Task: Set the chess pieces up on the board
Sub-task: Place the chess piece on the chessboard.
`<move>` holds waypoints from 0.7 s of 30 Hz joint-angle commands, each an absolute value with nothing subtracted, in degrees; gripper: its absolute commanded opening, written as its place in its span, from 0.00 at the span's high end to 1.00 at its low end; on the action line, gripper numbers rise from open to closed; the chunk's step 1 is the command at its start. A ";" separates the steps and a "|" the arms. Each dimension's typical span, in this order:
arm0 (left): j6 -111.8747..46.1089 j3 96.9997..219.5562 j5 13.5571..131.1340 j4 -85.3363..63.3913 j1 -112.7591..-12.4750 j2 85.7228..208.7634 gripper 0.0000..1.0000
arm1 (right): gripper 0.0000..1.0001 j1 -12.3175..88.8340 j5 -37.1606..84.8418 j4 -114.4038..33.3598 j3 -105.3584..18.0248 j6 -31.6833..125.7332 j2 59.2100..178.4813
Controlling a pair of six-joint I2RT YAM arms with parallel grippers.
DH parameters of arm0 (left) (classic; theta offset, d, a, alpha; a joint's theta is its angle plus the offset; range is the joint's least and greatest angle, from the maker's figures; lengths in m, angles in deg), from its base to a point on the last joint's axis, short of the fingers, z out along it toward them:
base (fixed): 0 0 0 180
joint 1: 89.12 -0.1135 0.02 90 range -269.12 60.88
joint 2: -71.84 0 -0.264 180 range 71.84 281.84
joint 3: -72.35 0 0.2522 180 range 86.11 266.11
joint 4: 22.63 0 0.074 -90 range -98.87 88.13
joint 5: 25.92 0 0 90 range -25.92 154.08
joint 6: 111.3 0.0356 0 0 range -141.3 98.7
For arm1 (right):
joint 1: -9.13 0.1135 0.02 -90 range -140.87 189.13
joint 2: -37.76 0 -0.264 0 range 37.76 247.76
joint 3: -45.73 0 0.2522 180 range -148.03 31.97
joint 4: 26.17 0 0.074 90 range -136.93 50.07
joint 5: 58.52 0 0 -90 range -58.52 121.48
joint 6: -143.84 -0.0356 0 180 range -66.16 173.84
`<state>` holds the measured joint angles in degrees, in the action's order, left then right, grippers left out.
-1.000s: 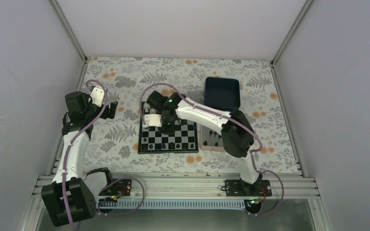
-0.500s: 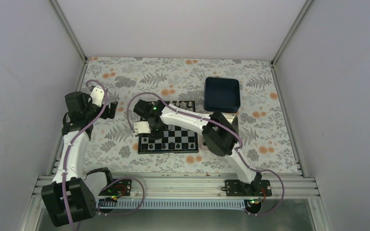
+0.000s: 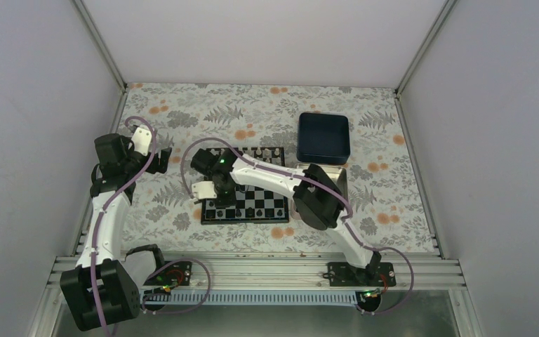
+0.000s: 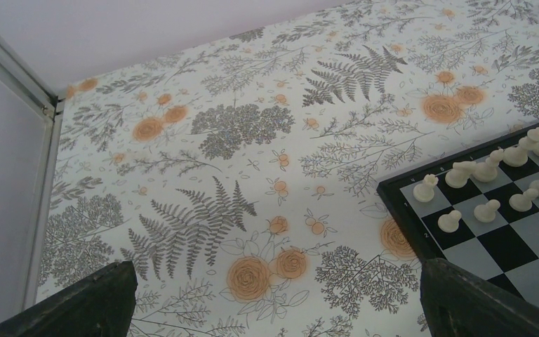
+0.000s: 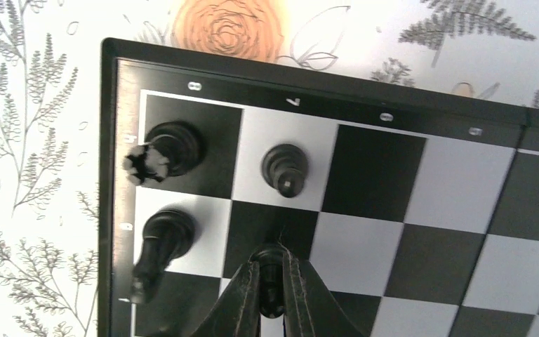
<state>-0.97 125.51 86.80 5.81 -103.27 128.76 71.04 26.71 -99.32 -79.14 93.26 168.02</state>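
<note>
The board (image 3: 270,203) lies mid-table. My right gripper (image 3: 219,191) hangs over its near-left corner. In the right wrist view the gripper (image 5: 272,270) is shut on a black pawn (image 5: 271,281) above a black square by the corner of the board (image 5: 393,175). Three black pieces stand there: a rook (image 5: 165,149), a pawn (image 5: 285,168) and a knight (image 5: 161,242). More black pieces (image 3: 253,210) stand along the near rows. My left gripper (image 3: 165,156) is open and empty over the cloth left of the board. White pieces (image 4: 488,182) show at the board's corner in the left wrist view.
A dark blue square tray (image 3: 323,137) sits at the back right of the board. A silver tray (image 3: 342,184) lies right of the board, mostly hidden by my right arm. Grey walls close in on both sides.
My right gripper has moved left and nearer, from over the board's left side to its near-left corner. The left arm has not moved.
</note>
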 commanded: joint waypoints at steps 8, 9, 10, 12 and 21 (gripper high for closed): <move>-1.17 124.96 87.67 4.53 -103.77 127.91 0.00 | 0.92 72.41 24.94 -100.88 -80.07 94.09 169.71; -1.18 124.96 87.65 4.52 -103.79 127.85 0.00 | 0.92 72.41 25.13 -100.84 -80.04 94.09 169.84; -1.17 124.95 87.65 4.56 -103.79 127.89 0.00 | 0.92 72.41 25.27 -100.81 -79.94 94.05 169.99; -1.18 124.88 87.66 4.57 -103.79 127.91 0.00 | 0.92 72.41 25.49 -100.51 -79.72 94.01 170.17; -1.09 124.89 87.67 4.57 -103.84 128.00 0.00 | 0.92 72.42 26.12 -99.85 -79.42 93.93 170.58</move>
<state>-0.97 125.51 86.80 5.81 -103.53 128.70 71.81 25.77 -100.09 -79.14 93.28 169.29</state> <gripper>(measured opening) 0.999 0.077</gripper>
